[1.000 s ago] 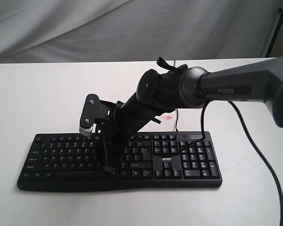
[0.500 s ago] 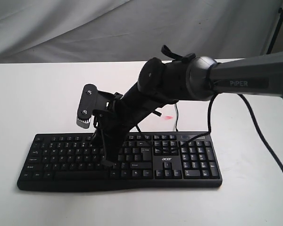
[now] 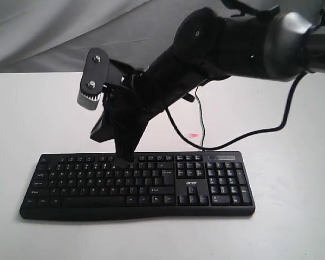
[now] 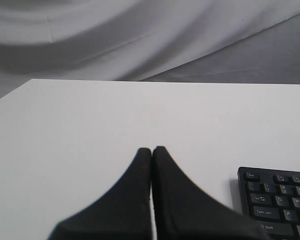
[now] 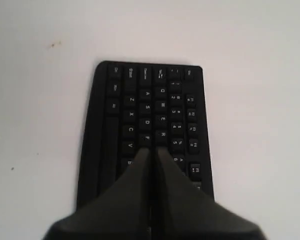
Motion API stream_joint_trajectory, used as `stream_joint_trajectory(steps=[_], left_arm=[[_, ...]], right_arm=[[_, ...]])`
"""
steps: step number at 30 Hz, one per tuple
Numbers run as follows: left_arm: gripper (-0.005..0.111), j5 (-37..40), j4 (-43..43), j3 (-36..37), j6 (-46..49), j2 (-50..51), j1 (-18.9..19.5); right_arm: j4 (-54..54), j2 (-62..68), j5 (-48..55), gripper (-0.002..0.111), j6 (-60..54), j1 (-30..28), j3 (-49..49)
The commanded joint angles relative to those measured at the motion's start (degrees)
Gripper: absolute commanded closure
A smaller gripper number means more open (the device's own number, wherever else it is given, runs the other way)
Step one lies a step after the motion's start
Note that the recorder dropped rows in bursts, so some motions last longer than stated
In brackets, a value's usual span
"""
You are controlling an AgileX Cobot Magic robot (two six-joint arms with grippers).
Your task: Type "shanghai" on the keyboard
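Right gripper (image 3: pixel 122 158) points down with its fingers pressed together and nothing between them, its tip over the upper key rows of the keyboard (image 3: pixel 190 185), which lies directly beneath it on the white table (image 3: pixel 38 108); whether it touches a key cannot be judged. Left gripper (image 4: pixel 151 150) is also closed and empty, one end of the keyboard lying near it

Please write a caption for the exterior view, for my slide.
Right gripper, shut, points its tip down at the black keyboard on a white table.
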Motion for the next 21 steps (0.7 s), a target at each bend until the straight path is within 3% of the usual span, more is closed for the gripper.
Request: stream_joint_trajectory(steps=[1, 21], left_arm=[[0.106, -0.5, 0.0, 0.3, -0.1, -0.3, -0.2], [0.106, -0.5, 0.0, 0.3, -0.1, -0.3, -0.2]], right_arm=[[-0.4, -5.8, 1.4, 0.108, 4.1, -0.5, 0.3], [0.3, -40.6, -1.3, 0.108, 13.6, -0.5, 0.3]])
